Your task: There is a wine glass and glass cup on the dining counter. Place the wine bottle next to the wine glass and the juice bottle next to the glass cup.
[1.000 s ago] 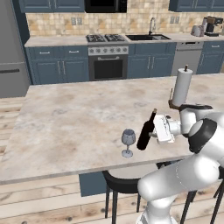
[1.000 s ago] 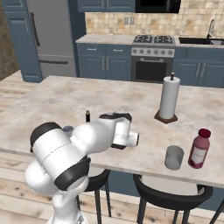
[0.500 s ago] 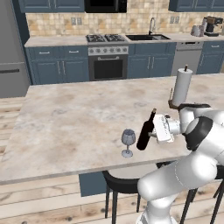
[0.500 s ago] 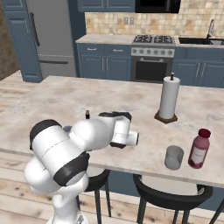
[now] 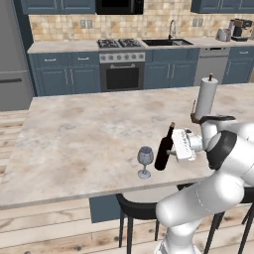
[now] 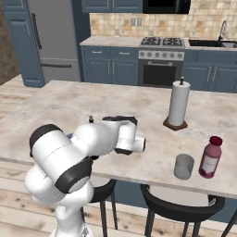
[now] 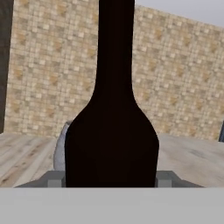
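Beige marble-look dining counter fronts blue cabinets and a tiled wall — gripper clamped on the upright wine bottle, just beside the wine glass.

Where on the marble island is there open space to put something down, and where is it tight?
The beige marble dining counter lies bare left of the clear stemmed wine glass, back to its far edge. Crowded: the near edge, where the gripper holds the slim dark wine bottle beside that glass, and around the white paper towel roll, grey glass tumbler and pinkish juice bottle.
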Robot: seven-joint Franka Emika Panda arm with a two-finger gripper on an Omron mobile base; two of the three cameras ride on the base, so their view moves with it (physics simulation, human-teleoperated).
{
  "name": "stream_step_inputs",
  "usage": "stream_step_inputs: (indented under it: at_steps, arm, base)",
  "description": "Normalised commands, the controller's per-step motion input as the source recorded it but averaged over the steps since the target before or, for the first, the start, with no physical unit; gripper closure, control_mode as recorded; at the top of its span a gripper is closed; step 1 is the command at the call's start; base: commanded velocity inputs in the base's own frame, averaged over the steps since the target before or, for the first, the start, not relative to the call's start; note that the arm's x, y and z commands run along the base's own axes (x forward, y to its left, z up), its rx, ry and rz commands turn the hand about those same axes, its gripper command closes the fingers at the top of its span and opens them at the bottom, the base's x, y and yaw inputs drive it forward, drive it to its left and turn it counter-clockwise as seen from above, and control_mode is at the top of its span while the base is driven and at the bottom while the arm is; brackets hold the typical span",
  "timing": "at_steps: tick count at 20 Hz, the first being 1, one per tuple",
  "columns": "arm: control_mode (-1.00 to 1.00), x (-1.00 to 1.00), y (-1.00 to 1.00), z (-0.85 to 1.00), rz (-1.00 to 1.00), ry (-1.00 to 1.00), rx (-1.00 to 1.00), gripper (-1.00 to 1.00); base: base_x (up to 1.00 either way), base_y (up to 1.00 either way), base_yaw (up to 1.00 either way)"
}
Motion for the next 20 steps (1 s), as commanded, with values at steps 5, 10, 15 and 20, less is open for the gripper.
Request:
stream_step_inputs:
  at_steps: [5,10,15,20]
  arm:
    - [-1.0,-0.01,0.19,-0.29,0.0,0.0,-0.03,1.0]
    - [-1.0,-0.03,0.15,-0.26,0.0,0.0,-0.03,1.0]
    - [-1.0,0.0,0.08,-0.24,0.0,0.0,-0.02,-1.0]
    - [-1.0,0.0,0.01,-0.15,0.0,0.0,0.0,-1.0]
  base:
    - [0.0,0.0,0.0]
    - [0.0,0.0,0.0]
    - [0.0,0.0,0.0]
    - [0.0,0.0,0.0]
